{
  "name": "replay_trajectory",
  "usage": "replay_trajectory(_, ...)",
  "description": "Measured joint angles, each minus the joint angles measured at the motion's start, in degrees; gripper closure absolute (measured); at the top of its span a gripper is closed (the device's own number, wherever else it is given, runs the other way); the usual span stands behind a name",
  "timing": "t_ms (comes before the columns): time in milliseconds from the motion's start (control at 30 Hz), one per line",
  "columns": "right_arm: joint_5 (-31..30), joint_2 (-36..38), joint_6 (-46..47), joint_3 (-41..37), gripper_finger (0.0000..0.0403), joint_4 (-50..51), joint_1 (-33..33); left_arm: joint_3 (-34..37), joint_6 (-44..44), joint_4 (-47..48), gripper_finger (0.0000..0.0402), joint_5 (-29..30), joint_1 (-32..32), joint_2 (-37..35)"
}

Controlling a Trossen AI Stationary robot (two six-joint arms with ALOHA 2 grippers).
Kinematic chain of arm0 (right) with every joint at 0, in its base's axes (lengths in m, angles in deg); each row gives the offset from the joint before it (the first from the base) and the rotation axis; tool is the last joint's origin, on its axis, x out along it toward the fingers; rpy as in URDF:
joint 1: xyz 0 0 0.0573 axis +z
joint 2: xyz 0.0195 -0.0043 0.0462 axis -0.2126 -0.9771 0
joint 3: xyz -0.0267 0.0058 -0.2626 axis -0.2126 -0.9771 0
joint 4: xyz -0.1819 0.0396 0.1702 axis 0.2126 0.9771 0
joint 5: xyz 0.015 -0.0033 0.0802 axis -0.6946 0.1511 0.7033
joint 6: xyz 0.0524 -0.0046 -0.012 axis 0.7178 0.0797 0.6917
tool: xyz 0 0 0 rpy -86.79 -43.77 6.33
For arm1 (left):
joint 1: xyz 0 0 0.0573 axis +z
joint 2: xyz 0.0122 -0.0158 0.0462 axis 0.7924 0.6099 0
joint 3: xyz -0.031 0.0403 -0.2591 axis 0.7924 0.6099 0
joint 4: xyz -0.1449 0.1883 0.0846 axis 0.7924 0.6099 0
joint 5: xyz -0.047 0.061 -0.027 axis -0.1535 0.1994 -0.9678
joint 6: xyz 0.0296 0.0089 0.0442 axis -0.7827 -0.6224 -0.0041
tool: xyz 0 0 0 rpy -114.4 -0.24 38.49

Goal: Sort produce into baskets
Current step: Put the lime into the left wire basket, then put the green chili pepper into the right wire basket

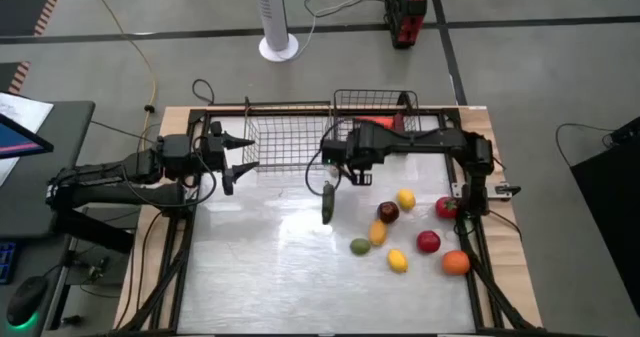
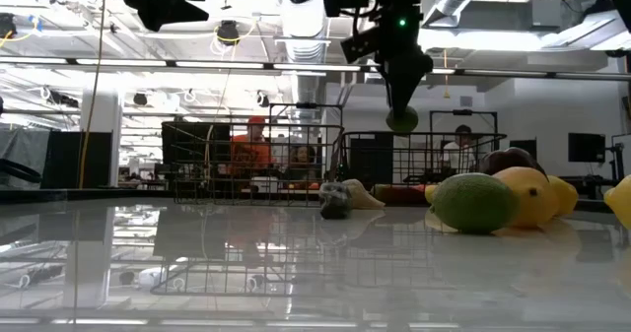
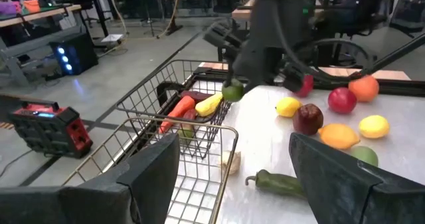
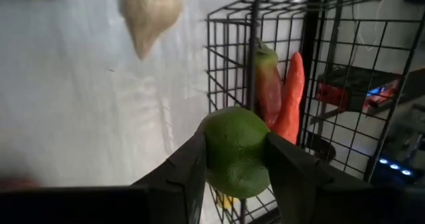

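Note:
My right gripper [image 1: 357, 177] is shut on a round green fruit [image 4: 236, 151] and hangs above the table [image 2: 401, 121], just on the near side of the darker basket [image 1: 375, 112]. That basket holds a carrot [image 4: 292, 98] and a long red-green pepper [image 4: 267, 84]. The lighter silver basket [image 1: 285, 139] stands to its left. My left gripper [image 1: 225, 159] is open and empty at that basket's left end. Loose produce lies on the table at the right: a long green pepper [image 1: 327, 202], yellow [image 1: 405, 199], maroon [image 1: 388, 213] and red [image 1: 428, 241] round ones. My right gripper pinches the green fruit by two opposite sides [image 4: 211, 151] between its two fingers. The fingers [image 2: 401, 86] come from above, pointing down. The fruit hangs below them, lifted clear of the table.
A small whitish garlic-like piece [image 2: 335, 200] lies on the table near the baskets' near wall. An orange fruit [image 1: 456, 263] and another yellow one [image 1: 398, 261] lie near the right front. The table's left and near parts are bare. People sit in the room behind.

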Motion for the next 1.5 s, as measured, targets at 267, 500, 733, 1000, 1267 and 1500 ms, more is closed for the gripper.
replay_trajectory(267,10.09,5.88,-4.45,0.13,0.0237,-13.68,-1.83,0.0,-1.74,-1.51,0.0129,1.36,0.0,-0.02)
replay_trajectory(500,17.28,6.01,-7.43,0.22,0.0234,-41.23,-2.27,-0.02,-2.26,-2.49,0.0129,2.54,0.02,-0.04)
replay_trajectory(733,18.1,2.6,-10.88,0.13,0.0156,-45.34,-2.82,-0.02,-2.0,-1.43,0.0129,2.58,0.02,-0.04)
replay_trajectory(1000,18.44,4.48,-0.99,0.17,0.0098,-35.19,-1.32,-0.02,-2.45,-1.4,0.0129,3.03,0.02,-0.04)
replay_trajectory(1267,18.37,4.38,14.57,-10.36,0.0097,-39.68,8.45,-0.02,-3.0,-1.38,0.0129,5.05,0.02,-0.04)
replay_trajectory(1500,5.78,4.5,25.57,-23.61,0.0097,-53.53,13.85,-0.02,-0.99,-0.57,0.0129,4.94,0.02,-0.04)
